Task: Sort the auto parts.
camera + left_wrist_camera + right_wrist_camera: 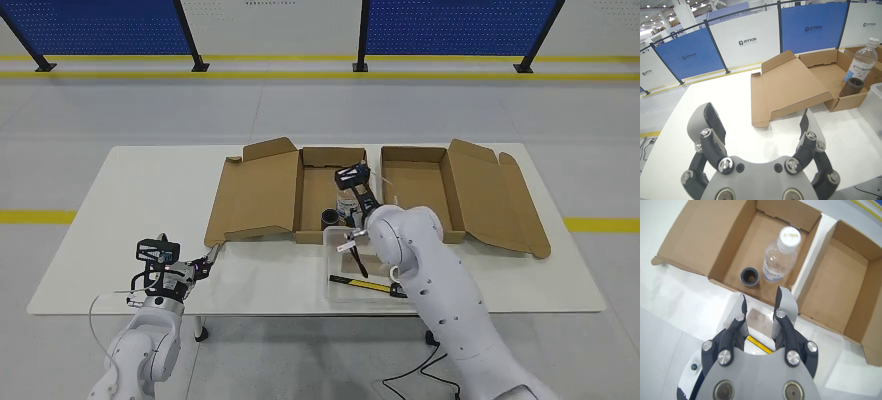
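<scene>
Dark sleeve (749, 276) stands in the box (753, 247) just past the right tool (761, 292).

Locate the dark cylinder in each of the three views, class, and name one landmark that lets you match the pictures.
Top view: the dark cylinder stands in the left box, by its front wall, just left of the clear bottle.
Left wrist view: the dark cylinder stands upright in the box's near corner, in front of the clear bottle.
Right wrist view: the dark cylinder, seen from above and hollow, is beside the clear bottle.
Shared landmark: the white-capped clear bottle.
</scene>
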You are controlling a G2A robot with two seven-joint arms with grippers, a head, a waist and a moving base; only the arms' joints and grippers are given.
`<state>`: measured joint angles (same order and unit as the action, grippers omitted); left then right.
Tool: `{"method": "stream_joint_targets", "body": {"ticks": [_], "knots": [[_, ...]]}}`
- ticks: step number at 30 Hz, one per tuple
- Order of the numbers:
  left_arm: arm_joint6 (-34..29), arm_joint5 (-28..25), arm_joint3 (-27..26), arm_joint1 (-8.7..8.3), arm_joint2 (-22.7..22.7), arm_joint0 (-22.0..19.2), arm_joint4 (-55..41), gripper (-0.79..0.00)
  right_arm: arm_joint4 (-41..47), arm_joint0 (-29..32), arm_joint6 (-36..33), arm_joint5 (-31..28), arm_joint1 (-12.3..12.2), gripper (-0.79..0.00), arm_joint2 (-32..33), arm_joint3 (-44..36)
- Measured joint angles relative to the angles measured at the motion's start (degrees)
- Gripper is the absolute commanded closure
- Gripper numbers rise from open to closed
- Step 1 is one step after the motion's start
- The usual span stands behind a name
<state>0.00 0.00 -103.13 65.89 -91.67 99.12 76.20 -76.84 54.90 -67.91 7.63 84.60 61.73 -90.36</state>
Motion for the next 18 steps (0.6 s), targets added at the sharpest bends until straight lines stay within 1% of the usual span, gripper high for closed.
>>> {"method": "stream_joint_targets", "body": {"ticks": [3,7,9,12,14,18], "knots": [[0.00,0.00,0.00,0.00,0.00,0.00,0.00,-0.785,-1.25,4.57,-3.20,-1.28,-1.10,-0.299,4.23,-4.55],[0.00,0.00,0.00,0.00,0.00,0.00,0.00,-0.785,-2.46,8.07,-6.04,-2.86,-2.09,-0.277,8.55,-4.45],[0.00,0.00,0.00,0.00,0.00,0.00,0.00,-0.785,-2.62,8.56,-7.40,-3.26,-2.34,-0.280,9.74,-3.63],[0.00,0.00,0.00,0.00,0.00,0.00,0.00,-0.785,-2.40,8.82,-8.82,-3.74,-2.59,-0.308,10.95,-2.17],[0.00,0.00,0.00,0.00,0.00,0.00,0.00,-0.785,-2.65,8.70,-9.71,-4.30,-2.72,-0.289,11.15,-0.72],[0.00,0.00,0.00,0.00,0.00,0.00,0.00,-0.785,-2.84,7.92,-10.83,-5.06,-2.77,-0.296,10.66,2.18]]}}
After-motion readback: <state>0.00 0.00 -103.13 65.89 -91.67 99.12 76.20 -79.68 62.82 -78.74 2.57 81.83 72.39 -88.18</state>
